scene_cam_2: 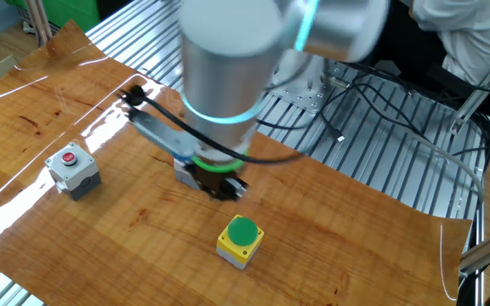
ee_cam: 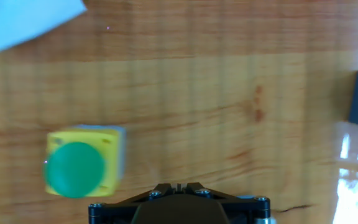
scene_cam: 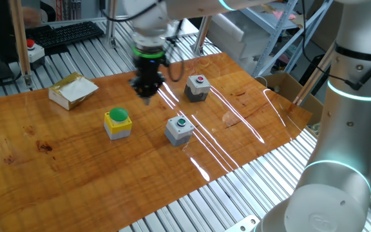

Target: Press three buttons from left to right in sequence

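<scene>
A wooden table carries 3 small cube button boxes. Seen from one fixed view, the yellow box with a large green dome cap sits furthest left, the grey box with a small green button stands in the middle nearer the front edge, and the grey box with a small red button sits to the right and further back. The black two-finger gripper points straight down above bare wood, behind the yellow box and between it and the red-button box, touching none of them. Its fingers are drawn fully together and hold nothing.

These boxes look like light, rigid plastic housings that may slide on the glossy wood if pushed sideways. They need no grasp; the shut fingertips should press straight down on the centre of each cap. The green dome offers a broad, forgiving target, while the 2 small buttons need closer aim.

The other fixed view hides the middle box behind the arm, showing only the yellow and red-button boxes. The hand view shows the yellow box off to the left of the gripper's line. Only the first fixed view shows a flat tan-and-white carton.
</scene>
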Controlling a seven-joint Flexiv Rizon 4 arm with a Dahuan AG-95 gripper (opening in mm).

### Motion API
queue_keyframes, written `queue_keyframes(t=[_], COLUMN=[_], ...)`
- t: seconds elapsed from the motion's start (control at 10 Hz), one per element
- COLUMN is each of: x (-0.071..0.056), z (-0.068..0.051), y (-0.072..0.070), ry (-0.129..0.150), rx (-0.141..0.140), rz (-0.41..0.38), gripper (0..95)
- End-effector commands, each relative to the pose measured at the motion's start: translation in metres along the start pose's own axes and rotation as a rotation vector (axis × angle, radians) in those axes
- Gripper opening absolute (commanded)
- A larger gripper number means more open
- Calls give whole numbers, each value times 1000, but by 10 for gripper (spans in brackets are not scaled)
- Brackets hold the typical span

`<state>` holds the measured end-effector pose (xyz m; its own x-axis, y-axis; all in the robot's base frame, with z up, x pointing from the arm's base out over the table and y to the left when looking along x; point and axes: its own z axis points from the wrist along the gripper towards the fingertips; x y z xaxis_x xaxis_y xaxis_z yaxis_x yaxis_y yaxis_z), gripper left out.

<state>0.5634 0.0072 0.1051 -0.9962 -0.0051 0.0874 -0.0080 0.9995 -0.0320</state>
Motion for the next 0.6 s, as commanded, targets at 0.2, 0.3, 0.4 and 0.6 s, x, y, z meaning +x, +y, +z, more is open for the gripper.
queue_keyframes(t=[0.2,0.3,0.4,0.6], x=[0,1,2,4], z=[11,12,11,11], y=[-27,-32,-34,-36], ry=[-14,-13,-8,-2], rx=[-4,-10,-11,-10], rz=[-54,-77,-99,-105], gripper=[0,0,0,0])
